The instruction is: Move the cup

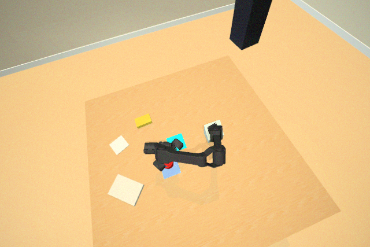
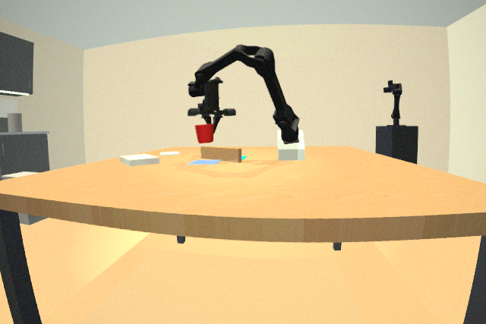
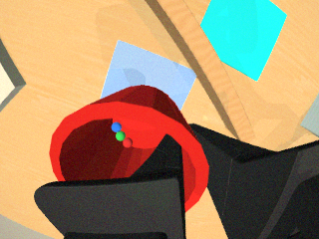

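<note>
My gripper is shut on the rim of a red cup and holds it upright, well above the table. In the side view the cup hangs above the light blue pad. Three marbles, blue, green and red, lie at the cup's bottom. The light blue pad lies under the cup. A low wooden bar lies between it and the cyan pad. From above, the cup is mostly hidden under the arm, over the light blue pad, with the cyan pad behind.
The wooden bar stands between the two pads. A yellow block, a small white tile and a larger white slab lie to the left. The arm's white base is on the right. A dark pillar holds a second small black robot arm.
</note>
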{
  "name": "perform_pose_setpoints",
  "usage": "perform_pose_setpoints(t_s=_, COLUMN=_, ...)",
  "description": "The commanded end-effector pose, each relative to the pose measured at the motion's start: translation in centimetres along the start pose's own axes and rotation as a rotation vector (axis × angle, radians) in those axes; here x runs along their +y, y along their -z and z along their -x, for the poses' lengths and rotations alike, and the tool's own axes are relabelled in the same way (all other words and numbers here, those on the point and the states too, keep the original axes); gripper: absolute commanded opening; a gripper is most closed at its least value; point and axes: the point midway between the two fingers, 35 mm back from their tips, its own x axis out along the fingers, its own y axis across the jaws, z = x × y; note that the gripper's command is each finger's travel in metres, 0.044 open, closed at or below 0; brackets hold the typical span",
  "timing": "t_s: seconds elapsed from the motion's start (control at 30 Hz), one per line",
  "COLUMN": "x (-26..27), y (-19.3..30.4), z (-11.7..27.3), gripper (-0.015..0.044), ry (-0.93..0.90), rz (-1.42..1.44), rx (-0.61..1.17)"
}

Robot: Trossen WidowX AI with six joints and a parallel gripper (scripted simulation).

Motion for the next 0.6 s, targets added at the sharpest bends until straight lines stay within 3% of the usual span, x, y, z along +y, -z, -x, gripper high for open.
perform_pose_setpoints(t_s=0.0, x=-0.8, y=-0.5, z=0.0, gripper=0.0, ry=0.002, rz=0.0, rx=-0.003)
perform_pose_setpoints(t_s=0.57, x=-5.0, y=-2.9, z=0.3, gripper=0.0, ry=0.005, rz=0.002, rx=-0.007)
